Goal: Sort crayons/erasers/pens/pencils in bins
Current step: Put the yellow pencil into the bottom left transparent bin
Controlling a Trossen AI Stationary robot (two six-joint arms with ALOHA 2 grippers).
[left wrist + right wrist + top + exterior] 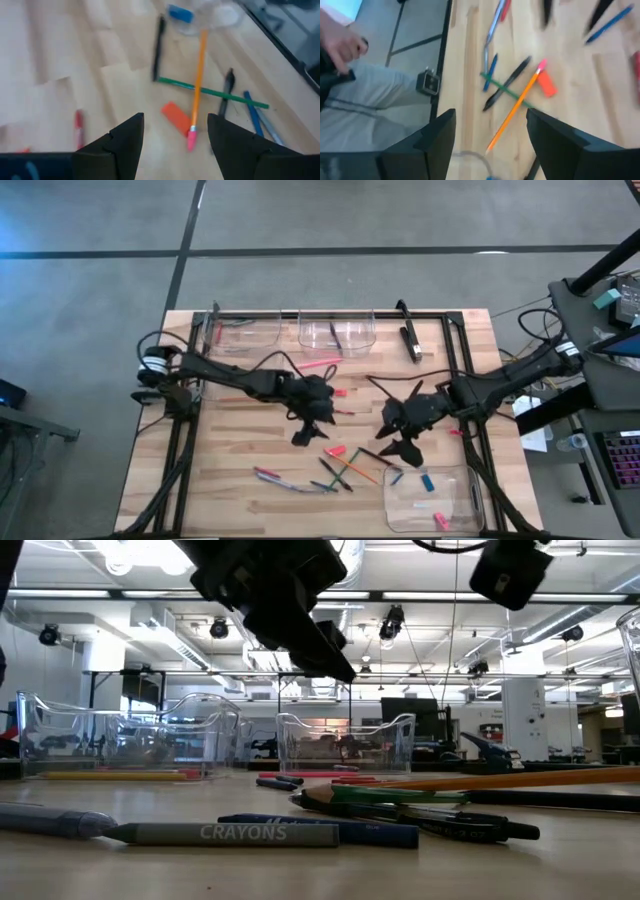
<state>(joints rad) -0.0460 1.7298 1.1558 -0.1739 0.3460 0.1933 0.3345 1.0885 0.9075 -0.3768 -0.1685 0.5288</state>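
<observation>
Overhead, four clear bins sit on the wooden table: two side by side along the far edge, a left far bin and a middle far bin, each with a few thin sticks inside that are too small to sort by kind, and a near bin at the near right corner holding a blue eraser and a pink eraser; the fourth bin cannot be placed. Between the arms and the near edge lies a loose cluster: an orange eraser, an orange pencil crossing a green stick, a black pen, and a grey crayon. The left gripper hovers above the table's middle with jaws open and empty. The right gripper hangs just beside the near bin's far wall, jaws likewise spread, holding nothing. The table's near left stretch lies bare. A person's hand shows beyond the table edge.
</observation>
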